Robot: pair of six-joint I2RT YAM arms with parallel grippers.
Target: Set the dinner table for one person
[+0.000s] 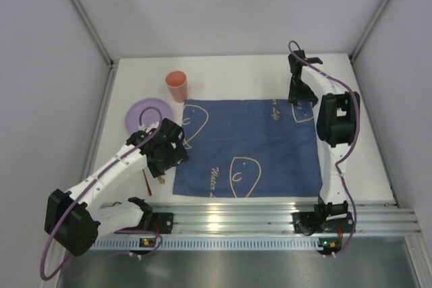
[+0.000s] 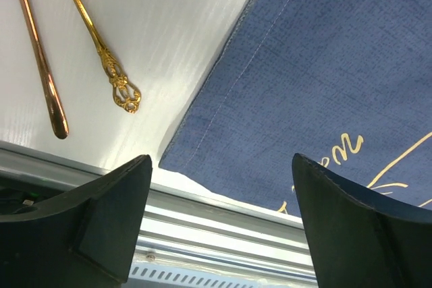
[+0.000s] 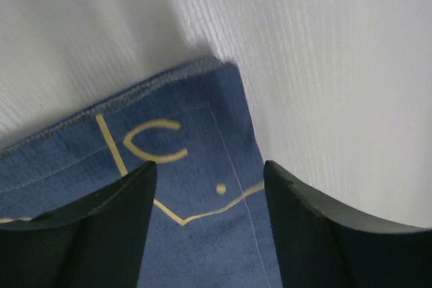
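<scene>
Where cloth (image 1: 250,146) leaves the dinner table (image 1: 354,160) bare, cup (image 1: 177,86) and plate (image 1: 138,114) sit.

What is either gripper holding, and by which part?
Nothing. The left gripper and right gripper are both open and empty above the blue cloth.
</scene>
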